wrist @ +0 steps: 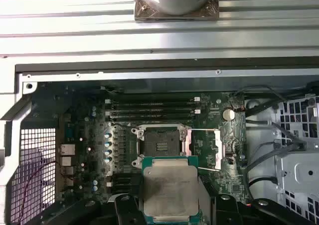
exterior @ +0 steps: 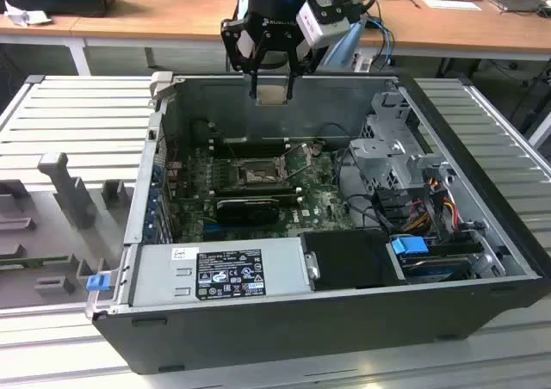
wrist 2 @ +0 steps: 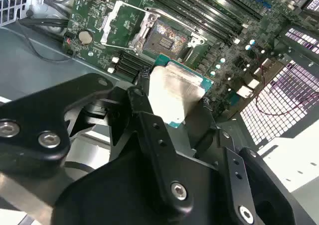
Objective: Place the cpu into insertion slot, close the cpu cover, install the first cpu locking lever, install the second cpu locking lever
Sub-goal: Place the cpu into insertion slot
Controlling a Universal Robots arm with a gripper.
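Note:
In the exterior view my gripper [exterior: 272,89] hangs over the back wall of the open computer case [exterior: 482,234], shut on the cpu [exterior: 271,95], a small pale square chip. Both wrist views show the cpu [wrist 2: 174,90] [wrist: 169,189] flat between the black fingers [wrist 2: 144,110], its silvery face with a green rim. Well below lies the insertion slot [wrist: 162,145] [wrist 2: 167,36] [exterior: 256,175], uncovered, a dark frame around a grey contact field. The cpu cover [wrist: 213,149] [wrist 2: 122,25] is swung open beside it, with green board showing through its cut-out. Thin lever rods [wrist: 202,131] stand loose by the socket.
Long black memory slots [wrist: 149,108] run beside the socket. A black card [exterior: 245,208], a grey power supply [exterior: 219,273] and a drive cage with cables [exterior: 392,152] crowd the case. A grey fixture tray [exterior: 60,200] lies at the exterior view's left, desks behind.

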